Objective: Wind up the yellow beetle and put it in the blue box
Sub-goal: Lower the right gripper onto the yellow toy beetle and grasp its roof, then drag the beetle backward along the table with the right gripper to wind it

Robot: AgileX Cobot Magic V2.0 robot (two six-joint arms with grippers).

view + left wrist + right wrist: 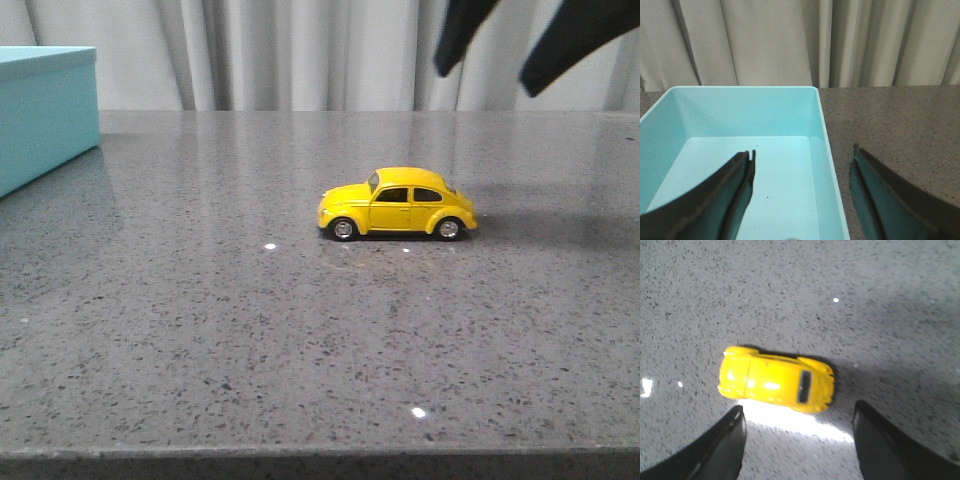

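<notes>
Beetle (397, 204) sits on all four wheels on the grey speckled table (200, 330), right of centre in the front view, side-on to the camera, nose toward the robot's left. Nothing touches it. Bright glare on the table just beside it in the right wrist view.

Right gripper (797, 412): raised above the table, angled down at the car. Fingers spread wide, nothing between them; the beetle (776, 379) lies just beyond the tips, roof and rear window facing the camera, body running crosswise to the gap. In the front view only two dark finger ends (560, 40) show at the top right, above and nearer the camera than the car, well clear of it.

Box (45, 110) at the far left edge of the table, well apart from the car, open top.

Left gripper (802, 160): held over the box (826, 135), looking down into it at a slant. Fingers spread, holding nothing. One finger (737, 185) over the box floor, the other (880, 190) over bare table outside the wall. Box interior shows only a few dark specks. Pale curtain (790, 40) behind.
</notes>
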